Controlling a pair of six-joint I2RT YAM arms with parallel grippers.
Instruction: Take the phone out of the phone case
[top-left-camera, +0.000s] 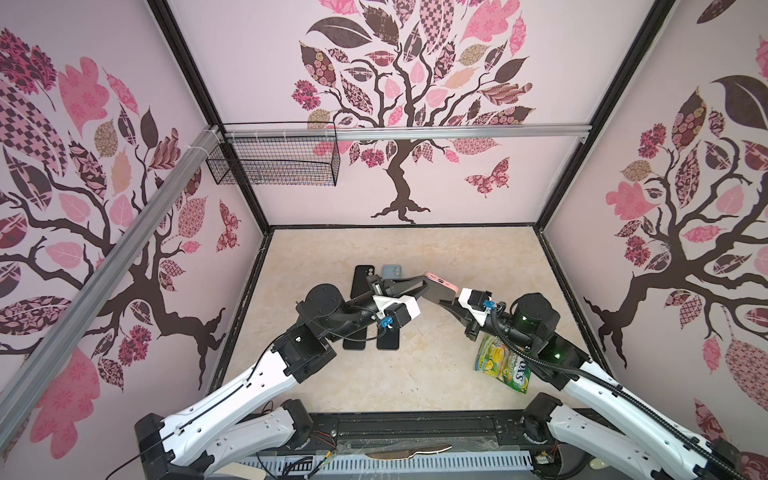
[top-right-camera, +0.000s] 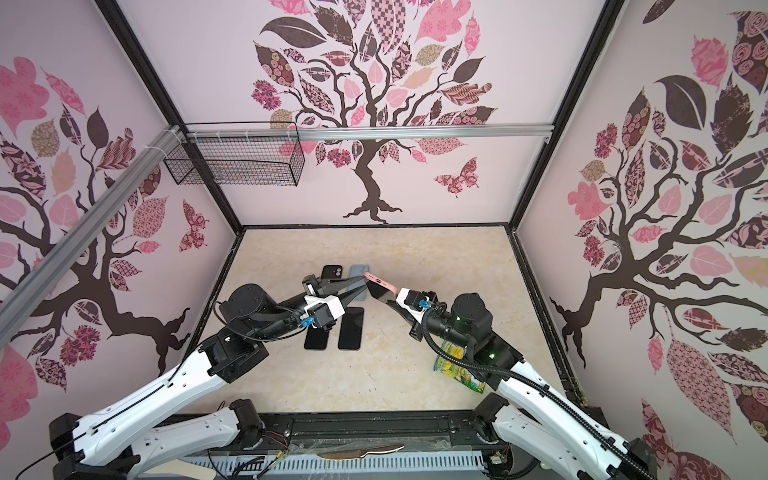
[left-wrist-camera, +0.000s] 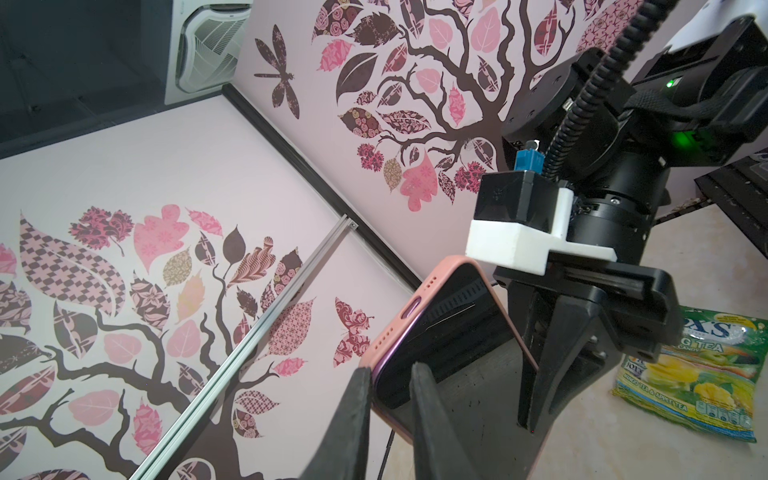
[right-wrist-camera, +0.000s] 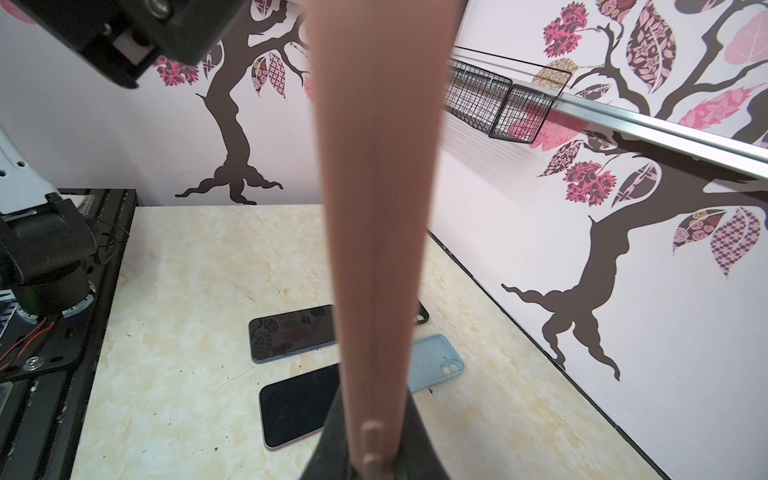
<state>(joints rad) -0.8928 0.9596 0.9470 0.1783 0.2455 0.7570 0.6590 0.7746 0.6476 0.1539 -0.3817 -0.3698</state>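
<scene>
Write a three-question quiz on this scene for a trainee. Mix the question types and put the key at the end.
1. True or false: the pink case lies flat on the table.
2. How many bare phones lie screen up on the table? A) one B) two C) four
3. Which gripper clamps the pink case by its long edge?

Key
1. False: it is held in the air, with the phone inside.
2. B.
3. The right gripper. The left gripper only has its fingers on either side of the case's corner.
</scene>
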